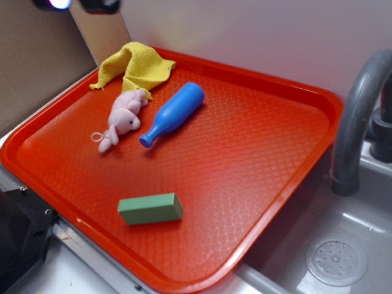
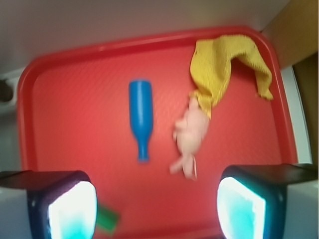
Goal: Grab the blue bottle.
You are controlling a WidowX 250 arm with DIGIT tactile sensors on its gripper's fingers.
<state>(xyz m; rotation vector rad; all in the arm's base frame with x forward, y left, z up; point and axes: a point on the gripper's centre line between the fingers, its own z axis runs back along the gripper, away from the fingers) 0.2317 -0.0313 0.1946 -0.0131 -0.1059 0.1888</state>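
Note:
The blue bottle (image 1: 173,113) lies on its side on the red tray (image 1: 257,159), neck toward the tray's front left. In the wrist view the blue bottle (image 2: 141,115) lies ahead of my gripper (image 2: 157,209), its neck pointing back at the jaws. The jaws stand wide apart with nothing between them, and the glowing pads (image 2: 72,211) frame bare tray. High over the tray's far left corner, a dark part of the gripper (image 1: 76,5) shows at the top edge of the exterior view.
A pink plush (image 1: 124,118) lies just left of the bottle, in front of a yellow cloth (image 1: 138,66). A green block (image 1: 150,209) sits near the tray's front edge. A sink with a grey faucet (image 1: 355,122) lies to the right, and a cardboard wall (image 1: 37,61) stands at the left.

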